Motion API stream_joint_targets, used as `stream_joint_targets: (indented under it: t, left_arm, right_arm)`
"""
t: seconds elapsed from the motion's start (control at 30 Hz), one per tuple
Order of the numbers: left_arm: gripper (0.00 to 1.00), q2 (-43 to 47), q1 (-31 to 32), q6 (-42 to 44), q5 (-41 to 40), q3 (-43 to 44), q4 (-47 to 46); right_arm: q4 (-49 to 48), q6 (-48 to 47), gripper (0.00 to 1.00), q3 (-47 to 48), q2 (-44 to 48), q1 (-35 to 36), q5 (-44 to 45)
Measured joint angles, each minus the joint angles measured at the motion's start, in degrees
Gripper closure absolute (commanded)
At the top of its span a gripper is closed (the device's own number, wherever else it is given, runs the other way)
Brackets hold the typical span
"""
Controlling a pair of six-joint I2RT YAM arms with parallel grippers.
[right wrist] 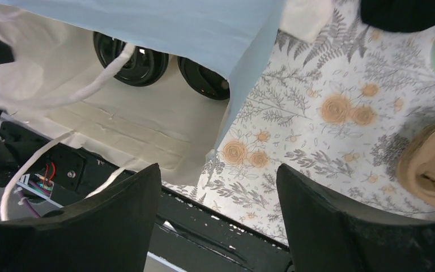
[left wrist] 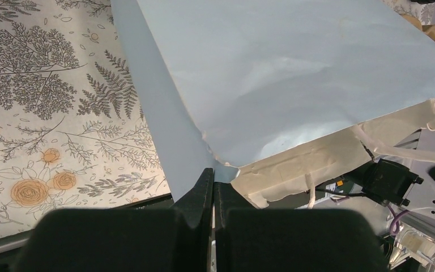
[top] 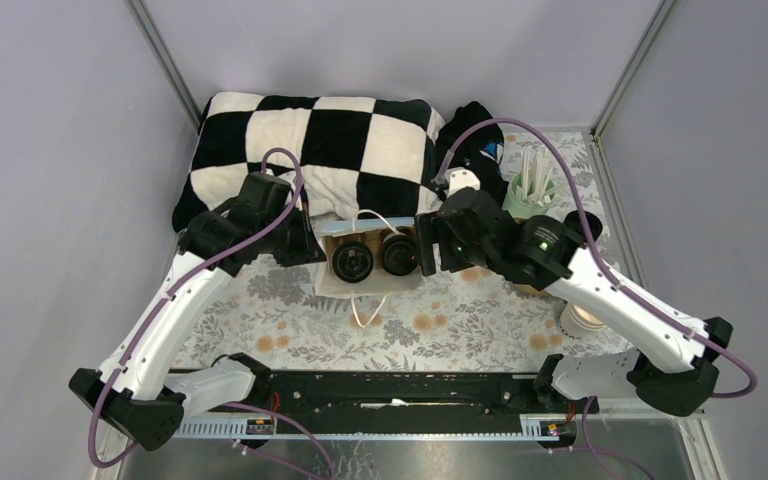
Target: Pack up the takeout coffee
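Two takeout coffee cups, white with black lids (top: pixel 352 260) (top: pixel 398 253), stand inside a light-blue paper bag (top: pixel 365 285) at the table's middle. In the right wrist view their lids (right wrist: pixel 139 59) (right wrist: pixel 204 76) show through the bag's mouth (right wrist: pixel 119 124). My left gripper (top: pixel 305 245) is shut on the bag's left rim; the left wrist view shows its jaws (left wrist: pixel 214 173) pinching a corner of the blue paper (left wrist: pixel 294 68). Just off the bag's right edge, my right gripper (top: pixel 428 245) (right wrist: pixel 218 168) is open and holds nothing.
A black-and-white checked blanket (top: pixel 310 140) lies behind the bag. A mint-green cup of white sticks (top: pixel 530 190) stands at the back right. A brown pulp carrier (right wrist: pixel 430 164) and a white cup (top: pixel 580 318) sit under the right arm. One white bag handle trails forward; the other arches up at the back rim.
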State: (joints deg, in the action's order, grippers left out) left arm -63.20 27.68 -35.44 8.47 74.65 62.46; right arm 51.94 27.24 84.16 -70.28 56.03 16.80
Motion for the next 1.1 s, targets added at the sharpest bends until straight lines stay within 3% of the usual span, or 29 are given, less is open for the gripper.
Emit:
stream_joint_targets:
  t: [0.33,0.63,0.83,1.1]
  left_arm:
    - [1.0,0.0,0.0,0.0,0.2,0.0,0.2]
    - [1.0,0.0,0.0,-0.3,0.2,0.0,0.6]
    - [1.0,-0.1,0.0,-0.7,0.2,0.2,1.6]
    - [1.0,-1.4,-0.1,-1.0,0.2,2.2,2.8]
  right_arm:
    - [-1.3,5.2,0.62,-0.5,-7.7,-1.2,-1.5]
    - [1.2,6.4,0.89,2.3,-11.9,-1.2,-1.3]
    - [4.0,8.0,1.0,6.5,-12.8,-1.2,-1.4]
    - [8.0,9.9,1.0,10.6,-15.0,-1.2,-1.4]
